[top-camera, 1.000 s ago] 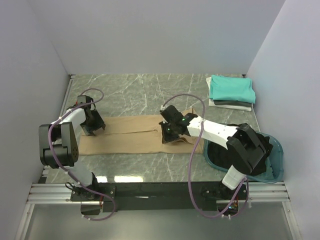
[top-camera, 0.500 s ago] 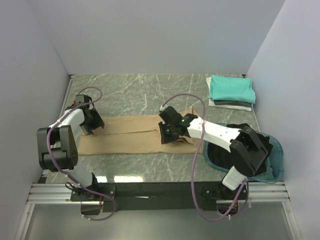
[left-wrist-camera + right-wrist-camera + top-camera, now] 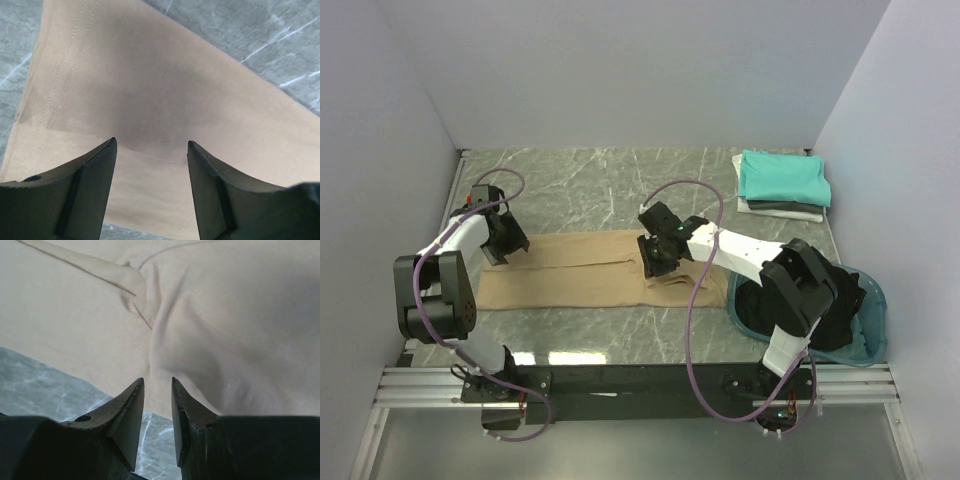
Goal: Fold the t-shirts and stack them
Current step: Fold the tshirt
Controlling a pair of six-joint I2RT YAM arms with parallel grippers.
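Note:
A tan t-shirt lies flat on the marble table as a long band folded lengthwise. My left gripper is over its left end; in the left wrist view it is open and empty just above the tan cloth. My right gripper is over the shirt's right part. In the right wrist view it has its jaws a little apart with nothing between them, over the rumpled tan cloth near its edge. A teal shirt tops a folded stack with grey and white ones beneath.
A round teal basin stands at the near right with a black shirt in it, partly hidden by the right arm. Grey walls close in the left, back and right. A metal rail runs along the near edge.
My right gripper has shifted slightly left and toward the far side over the shirt. My left gripper has edged a little farther back at the shirt's left end.

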